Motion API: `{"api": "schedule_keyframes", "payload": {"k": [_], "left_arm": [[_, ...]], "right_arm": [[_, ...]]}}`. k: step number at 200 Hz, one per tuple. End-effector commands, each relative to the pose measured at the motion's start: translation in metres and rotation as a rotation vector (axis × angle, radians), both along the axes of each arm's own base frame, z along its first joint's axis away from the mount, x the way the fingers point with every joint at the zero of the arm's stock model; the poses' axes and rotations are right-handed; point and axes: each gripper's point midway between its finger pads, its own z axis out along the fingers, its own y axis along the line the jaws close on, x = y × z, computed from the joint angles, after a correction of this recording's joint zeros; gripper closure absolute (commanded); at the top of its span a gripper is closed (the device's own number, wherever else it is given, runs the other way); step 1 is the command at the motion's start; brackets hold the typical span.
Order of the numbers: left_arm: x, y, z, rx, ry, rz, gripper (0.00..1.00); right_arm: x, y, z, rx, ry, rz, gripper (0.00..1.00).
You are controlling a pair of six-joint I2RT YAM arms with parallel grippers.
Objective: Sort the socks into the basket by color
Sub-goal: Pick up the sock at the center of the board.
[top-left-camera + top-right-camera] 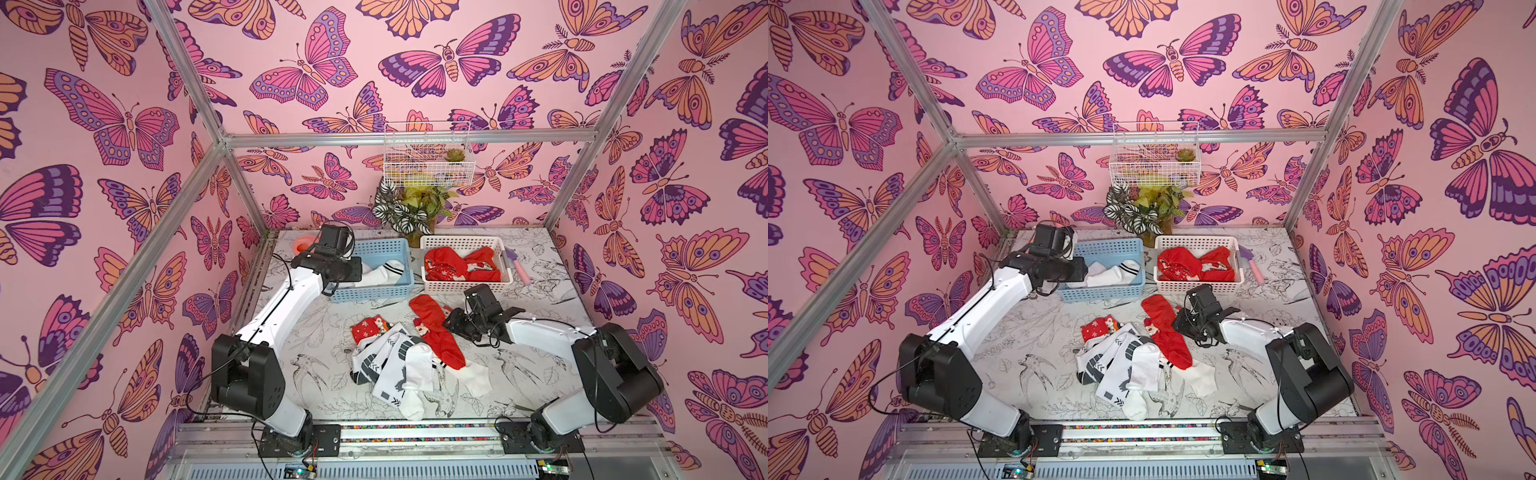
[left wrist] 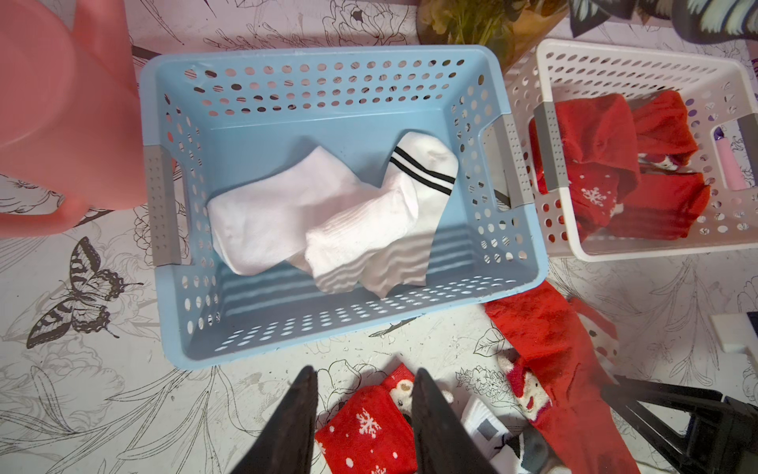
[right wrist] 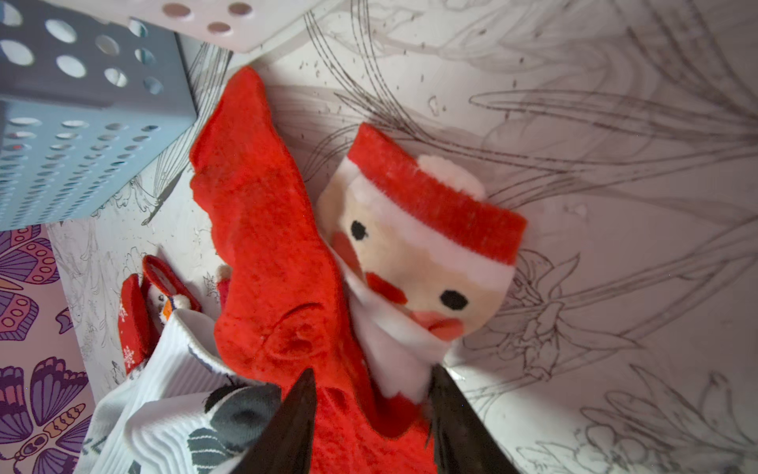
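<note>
Two baskets stand at the back of the table in both top views. The blue basket [image 1: 376, 247] [image 2: 287, 328] holds white socks [image 2: 328, 221], one with black stripes. Red socks [image 1: 457, 264] fill the white basket [image 1: 461, 240]. A loose pile lies mid-table: a long red sock [image 1: 436, 332] [image 3: 266, 246], a Santa-face sock [image 3: 422, 254], a red snowflake sock [image 1: 368, 328] [image 2: 365, 431], and white socks with grey blocks [image 1: 399, 365]. My right gripper [image 1: 451, 322] [image 3: 373, 371] is down on the long red sock, jaws apart, fabric between them. My left gripper [image 1: 334, 286] [image 2: 364, 370] hangs open and empty before the blue basket.
A potted plant [image 1: 415, 208] stands behind the baskets, under a wire wall basket [image 1: 428, 153]. A pink cup [image 1: 305, 245] sits left of the blue basket. A pink and purple brush [image 1: 517, 266] lies right of the white basket.
</note>
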Motion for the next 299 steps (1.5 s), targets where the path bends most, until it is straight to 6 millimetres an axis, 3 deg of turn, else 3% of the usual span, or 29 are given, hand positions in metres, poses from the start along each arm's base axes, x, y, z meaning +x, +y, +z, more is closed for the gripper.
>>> {"api": "schedule_keyframes", "payload": {"k": [1,59,97,194,299], "left_arm": [[-0.007,0.001,0.0,-0.003,0.007,-0.015,0.59],[-0.007,0.0,0.001,-0.008,0.007,-0.019,0.6],[-0.007,-0.001,0.001,-0.009,0.007,-0.02,0.6],[-0.009,0.0,0.005,-0.013,-0.005,-0.02,0.59],[-0.01,0.0,0.004,-0.014,-0.003,-0.018,0.59]], "right_arm": [[0.011,0.01,0.008,0.023,-0.039,0.019,0.61],[0.014,0.011,0.012,0.024,-0.062,0.023,0.89],[0.01,0.01,0.025,0.021,-0.063,0.045,0.97],[-0.002,0.008,0.091,0.015,-0.138,0.133,1.0],[0.012,0.007,0.147,-0.012,-0.262,0.173,1.0]]}}
